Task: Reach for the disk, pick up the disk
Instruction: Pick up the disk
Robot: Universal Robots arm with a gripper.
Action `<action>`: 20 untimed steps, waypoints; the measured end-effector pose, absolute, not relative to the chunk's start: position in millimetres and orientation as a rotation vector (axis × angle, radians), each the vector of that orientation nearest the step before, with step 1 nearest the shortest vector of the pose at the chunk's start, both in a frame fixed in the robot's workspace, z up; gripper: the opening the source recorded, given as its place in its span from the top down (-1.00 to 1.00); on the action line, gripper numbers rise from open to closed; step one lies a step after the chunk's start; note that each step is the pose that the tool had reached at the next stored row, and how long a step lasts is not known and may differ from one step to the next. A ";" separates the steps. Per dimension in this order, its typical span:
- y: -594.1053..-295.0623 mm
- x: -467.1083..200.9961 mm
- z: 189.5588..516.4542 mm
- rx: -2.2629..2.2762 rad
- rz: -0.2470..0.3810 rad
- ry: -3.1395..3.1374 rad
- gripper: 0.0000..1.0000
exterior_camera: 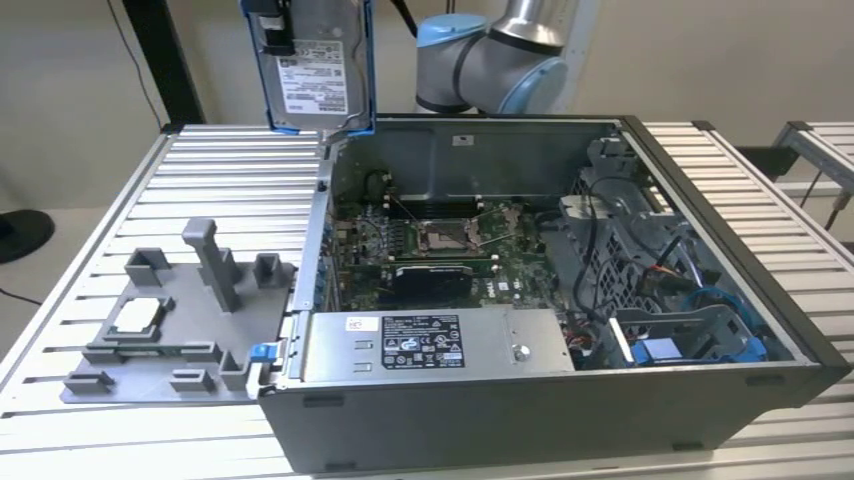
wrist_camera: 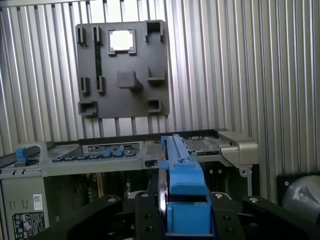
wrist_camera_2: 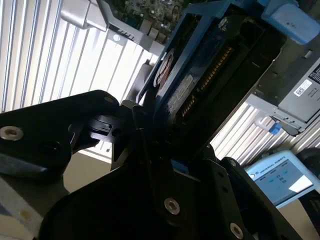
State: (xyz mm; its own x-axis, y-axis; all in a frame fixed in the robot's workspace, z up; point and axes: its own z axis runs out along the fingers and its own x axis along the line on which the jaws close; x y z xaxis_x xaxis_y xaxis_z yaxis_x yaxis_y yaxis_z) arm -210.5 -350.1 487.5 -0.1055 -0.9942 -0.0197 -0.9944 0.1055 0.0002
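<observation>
The open computer case (exterior_camera: 534, 420) stands beside the grey parts tray (exterior_camera: 167, 288). The disk (exterior_camera: 318, 75) hangs upright in the air above the case's rear corner at the exterior view's left (well clear of the boards inside). The gripper (wrist_camera: 186, 200) has its jaws drawn in narrow on the disk's blue frame, seemingly at one end only, so a slip or swing could drop it onto the case rim.

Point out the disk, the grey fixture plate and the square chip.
disk (exterior_camera: 316, 80): exterior view, on its white label.
fixture plate (wrist_camera: 120, 102): first wrist view, on a bare patch.
chip (wrist_camera: 121, 40): first wrist view, on its top face.
</observation>
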 end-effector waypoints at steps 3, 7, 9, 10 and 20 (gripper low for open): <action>-350.1 -203.5 487.5 -2.091 0.021 2.325 1.00; -350.1 -194.2 487.5 -2.091 0.021 2.325 1.00; -350.1 -189.5 487.5 -2.091 0.021 2.325 1.00; -350.1 -187.1 487.5 -2.091 0.021 2.325 1.00; -350.1 -160.6 487.5 -2.091 0.021 2.325 1.00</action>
